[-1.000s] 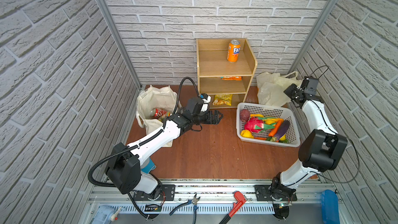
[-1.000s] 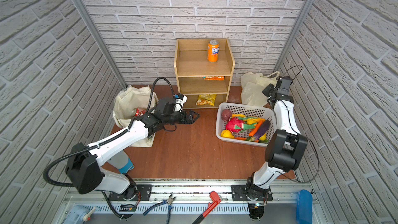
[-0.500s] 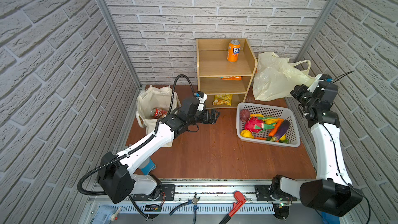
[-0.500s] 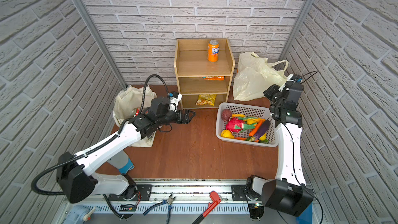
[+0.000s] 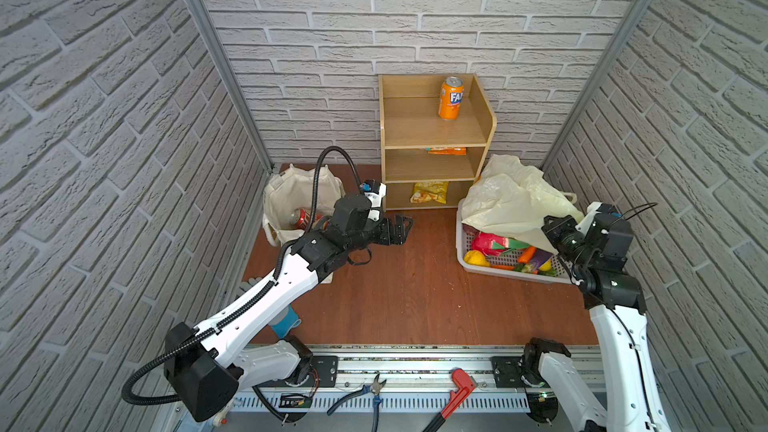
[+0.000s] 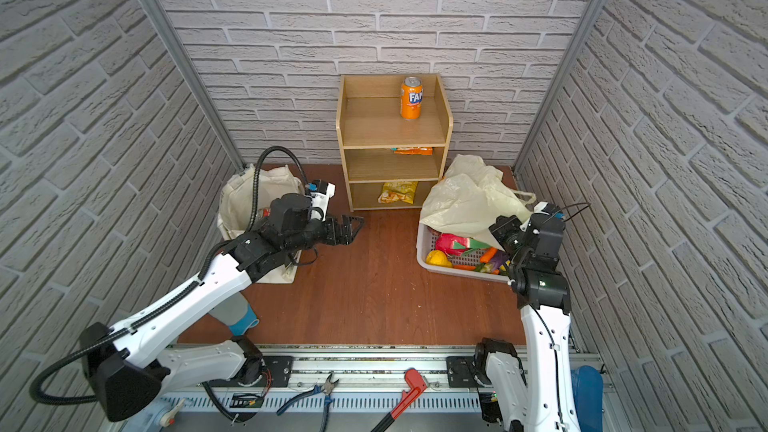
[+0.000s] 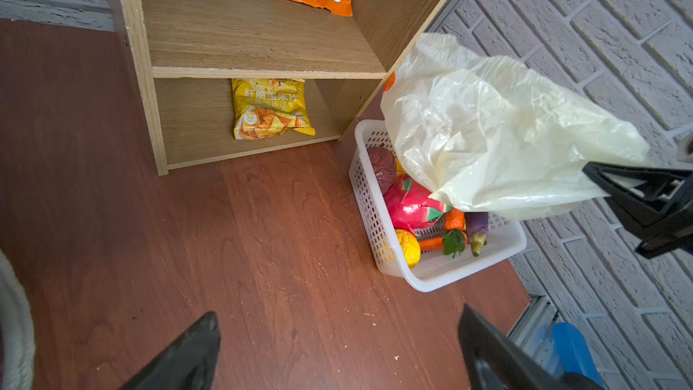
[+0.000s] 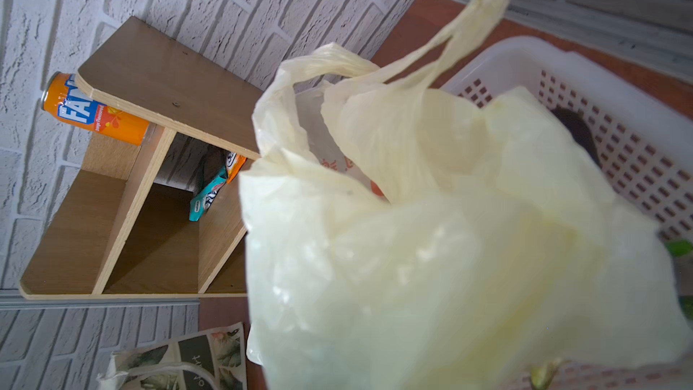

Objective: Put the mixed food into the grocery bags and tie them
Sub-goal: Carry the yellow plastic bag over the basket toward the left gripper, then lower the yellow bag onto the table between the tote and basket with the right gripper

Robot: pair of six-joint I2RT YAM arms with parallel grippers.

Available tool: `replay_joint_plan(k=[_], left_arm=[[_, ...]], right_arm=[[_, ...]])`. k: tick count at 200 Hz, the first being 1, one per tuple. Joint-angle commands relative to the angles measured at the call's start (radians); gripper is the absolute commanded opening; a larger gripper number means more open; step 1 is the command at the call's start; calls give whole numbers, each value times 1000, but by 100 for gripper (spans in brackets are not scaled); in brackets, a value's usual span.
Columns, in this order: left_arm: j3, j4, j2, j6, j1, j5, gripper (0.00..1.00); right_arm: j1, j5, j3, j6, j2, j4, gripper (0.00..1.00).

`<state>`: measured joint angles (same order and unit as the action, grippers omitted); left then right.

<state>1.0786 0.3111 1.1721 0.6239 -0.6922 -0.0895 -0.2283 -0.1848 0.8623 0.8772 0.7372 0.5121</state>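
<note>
Over the white basket [image 5: 490,271], you are holding the plastic carrier bag [image 5: 511,201] pinched in the right gripper [image 5: 552,228], probably to ready it for loading; the left gripper [image 5: 399,229] is hovering wide open near the canvas tote [image 5: 291,197].

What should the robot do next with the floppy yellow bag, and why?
Probably the right gripper, shut on the plastic bag, should carry it over to the wooden floor near the open, empty left gripper. The bag drapes over the basket, hiding some toy food, so packing looks hard there.
</note>
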Motion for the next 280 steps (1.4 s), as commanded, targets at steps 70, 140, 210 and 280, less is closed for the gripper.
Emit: replay_joint_plan(k=[70, 140, 210, 280], left_arm=[[10, -4, 8, -6, -1, 26, 98], [26, 19, -4, -20, 20, 55, 98], [4, 32, -76, -7, 81, 74, 98], [-30, 47, -161, 19, 104, 154, 98]], right_arm=[[462, 223, -161, 321, -18, -176, 9], [772, 355, -5, 423, 249, -352, 11], [885, 358, 169, 480, 543, -491, 26], [932, 190, 326, 511, 857, -646, 60]])
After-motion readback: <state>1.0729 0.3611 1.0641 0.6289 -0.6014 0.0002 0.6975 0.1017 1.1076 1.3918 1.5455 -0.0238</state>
